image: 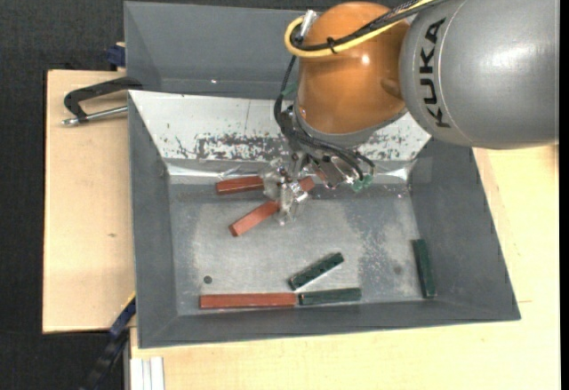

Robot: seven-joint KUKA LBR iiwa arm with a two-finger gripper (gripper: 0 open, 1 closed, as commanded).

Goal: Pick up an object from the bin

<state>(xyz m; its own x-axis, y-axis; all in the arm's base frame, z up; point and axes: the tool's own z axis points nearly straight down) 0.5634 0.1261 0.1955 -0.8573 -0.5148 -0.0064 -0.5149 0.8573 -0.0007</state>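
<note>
My gripper (pixel 288 200) is low in the bin's upper middle, under the orange cover. Its metal fingertips stand at the middle of a long red-brown bar (pixel 252 219) that lies slanted on the floor. Whether the fingers are round that bar I cannot tell. A second red-brown block (pixel 238 186) lies just left of the gripper against the back wall. The long bar's far end shows right beside the fingers.
Along the front wall lie a long red-brown bar (pixel 248 300) and a dark green bar (pixel 331 296). Another dark green bar (pixel 316 270) lies slanted in the middle, and one more (pixel 424 267) rests by the right wall.
</note>
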